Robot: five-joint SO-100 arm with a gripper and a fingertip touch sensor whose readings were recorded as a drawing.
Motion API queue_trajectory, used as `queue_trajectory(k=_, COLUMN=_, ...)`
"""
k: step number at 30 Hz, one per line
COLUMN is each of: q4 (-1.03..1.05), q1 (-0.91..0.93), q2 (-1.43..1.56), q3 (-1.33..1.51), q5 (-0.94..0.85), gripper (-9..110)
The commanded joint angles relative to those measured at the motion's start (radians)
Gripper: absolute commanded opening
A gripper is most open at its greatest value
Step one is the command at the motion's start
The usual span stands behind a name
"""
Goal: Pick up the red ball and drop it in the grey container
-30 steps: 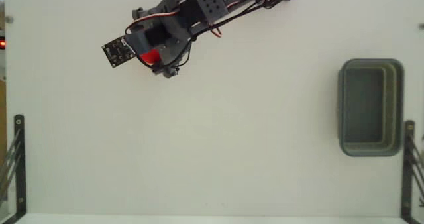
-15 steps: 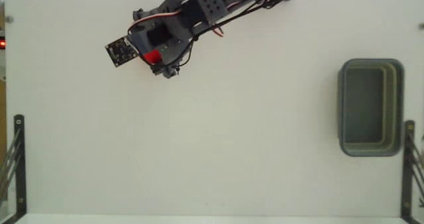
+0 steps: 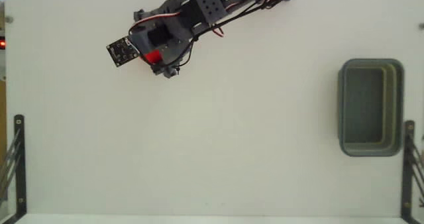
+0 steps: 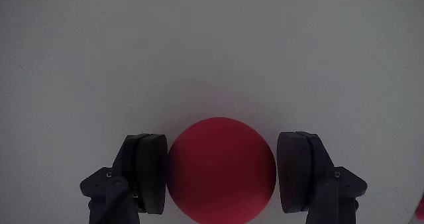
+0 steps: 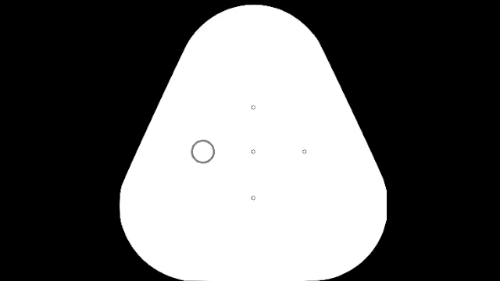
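Gripper (image 4: 222,177) is closing around the red ball (image 4: 220,171), as the wrist view is showing: both dark finger pads (image 4: 151,173) are sitting against the ball at its widest line, left pad touching, right pad touching or a hair off, too close to separate. Judgement: the ball is being grasped, not yet carried clear, since its underside is running out of frame and contact with the table cannot be confirmed.

Handling, as a judgement only. The ball is looking matte, plain and round, probably light and possibly slightly yielding; no dent is showing at the pads. A round body is offering one sound hold, across the middle, and the pads are sitting there now. A hold above or below that line is likely to squeeze it out. A matte skin should be giving fair grip; breakage is not looking like a concern.

In the fixed view the ball (image 3: 152,56) is showing as a red patch under the arm (image 3: 199,12), at the upper left of the white table (image 3: 218,151). The grey container (image 3: 371,107) is standing well apart, at the right edge, hollow up and nothing in it. Bare white surface is lying between the two, with nothing standing in the way. Black brackets (image 3: 18,158) are standing at the lower left and lower right corners, clear of any direct line across.
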Motion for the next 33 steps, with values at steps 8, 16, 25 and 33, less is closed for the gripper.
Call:
queue_trajectory(k=8, q4=-0.043, q1=0.022, q2=0.011, q3=0.034, q5=0.005, gripper=110)
queue_trajectory(k=16, q4=-0.065, q1=0.022, q2=0.004, q3=0.049, q5=0.005, gripper=110)
queue_trajectory(k=25, q4=-0.065, q1=0.022, q2=0.004, q3=0.049, q5=0.005, gripper=110)
queue_trajectory(k=33, q4=-0.065, q1=0.022, q2=0.004, q3=0.049, q5=0.005, gripper=108)
